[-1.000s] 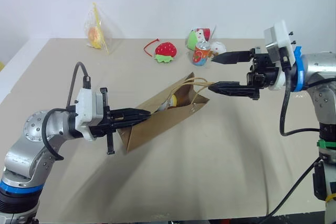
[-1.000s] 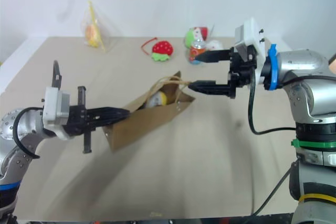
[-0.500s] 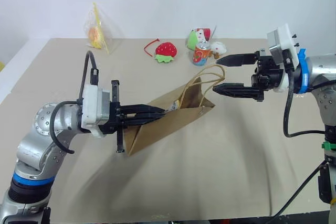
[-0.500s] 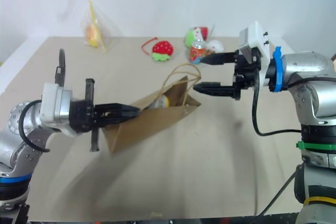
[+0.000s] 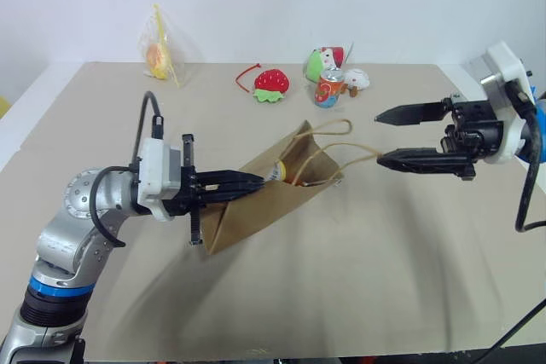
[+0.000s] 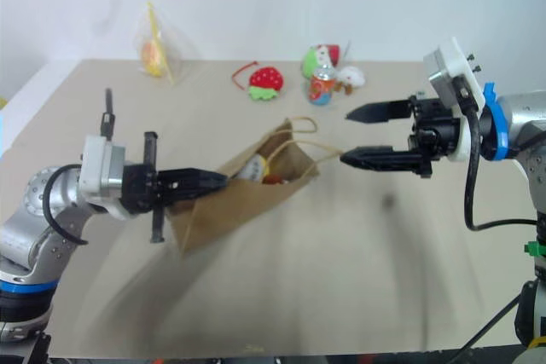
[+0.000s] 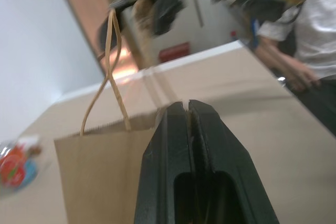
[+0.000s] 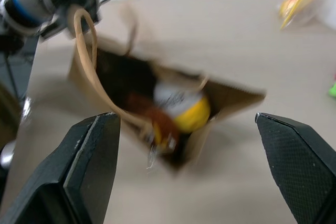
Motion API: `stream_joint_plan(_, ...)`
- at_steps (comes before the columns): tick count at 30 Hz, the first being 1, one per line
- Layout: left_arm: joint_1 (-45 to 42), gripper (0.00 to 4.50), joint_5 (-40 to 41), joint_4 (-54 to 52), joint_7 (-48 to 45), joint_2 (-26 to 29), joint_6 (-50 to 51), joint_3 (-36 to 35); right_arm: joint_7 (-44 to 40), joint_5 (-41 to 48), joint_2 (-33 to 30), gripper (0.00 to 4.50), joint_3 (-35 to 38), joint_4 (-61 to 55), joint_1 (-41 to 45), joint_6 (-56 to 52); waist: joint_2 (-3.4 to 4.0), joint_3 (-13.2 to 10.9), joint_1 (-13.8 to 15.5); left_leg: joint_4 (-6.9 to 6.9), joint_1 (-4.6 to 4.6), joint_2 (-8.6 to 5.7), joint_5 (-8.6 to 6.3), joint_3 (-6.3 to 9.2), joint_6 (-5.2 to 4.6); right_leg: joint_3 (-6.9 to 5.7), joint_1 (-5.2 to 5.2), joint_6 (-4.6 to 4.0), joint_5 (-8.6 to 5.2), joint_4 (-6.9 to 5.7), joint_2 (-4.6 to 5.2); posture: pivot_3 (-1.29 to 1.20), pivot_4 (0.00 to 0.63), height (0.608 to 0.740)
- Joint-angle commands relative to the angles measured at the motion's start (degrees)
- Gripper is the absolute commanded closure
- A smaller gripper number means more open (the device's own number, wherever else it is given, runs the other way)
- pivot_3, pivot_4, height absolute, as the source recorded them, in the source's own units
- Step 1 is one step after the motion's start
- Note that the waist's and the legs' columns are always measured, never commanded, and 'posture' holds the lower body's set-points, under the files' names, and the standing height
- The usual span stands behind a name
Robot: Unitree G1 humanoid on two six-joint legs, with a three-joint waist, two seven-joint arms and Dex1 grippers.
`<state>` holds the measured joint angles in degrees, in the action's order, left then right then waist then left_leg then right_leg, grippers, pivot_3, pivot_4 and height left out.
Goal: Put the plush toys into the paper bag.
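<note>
While both plush toys point(image 8: 176, 114), the white-and-yellow egg and the orange-brown animal, sat inside the paper bag point(image 5: 264, 202), the bag lay tilted on the counter point(image 5: 358, 279), its long axis running from the left gripper point(image 5: 247, 183) toward the right gripper point(image 5: 388, 137). The left gripper was clamped on the bag's rim, at the side of its open mouth. Beyond the mouth and cord handles point(image 5: 341, 147), the right gripper touched one handle with its lower fingertip, jaws spread wide and empty, the nearer one for the handles.
</note>
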<state>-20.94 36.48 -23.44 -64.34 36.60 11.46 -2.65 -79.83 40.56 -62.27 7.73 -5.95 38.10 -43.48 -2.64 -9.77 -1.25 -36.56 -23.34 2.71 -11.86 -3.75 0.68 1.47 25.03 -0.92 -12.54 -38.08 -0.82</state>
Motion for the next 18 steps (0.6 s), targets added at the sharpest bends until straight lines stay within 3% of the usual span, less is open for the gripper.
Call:
stream_joint_plan(1, 1.56, 4.35, -0.79, -0.20, -0.54, 1.21, -1.84, -2.11, 0.41, 0.54, 0.94, 0.04, 2.50, -0.85, -0.02, 2.66, 0.02, -0.01, -0.10, 0.00, 0.00, 0.00, 0.00, -0.03, -0.01, 0.02, 0.02, 0.03, 0.02, 0.00, 0.01, 0.00, 0.150, 0.740)
stream_joint_plan(18, 17.16, 4.35, -9.51, -2.78, 12.72, 2.30, -3.24, -9.53, 4.92, -7.16, 14.99, 0.04, -5.01, 5.06, 7.62, 14.80, 0.04, -0.01, -0.09, 0.00, 0.02, 0.04, 0.00, -0.13, 0.00, 0.16, 0.04, 0.07, 0.05, -0.01, 0.11, 0.00, 0.150, 0.740)
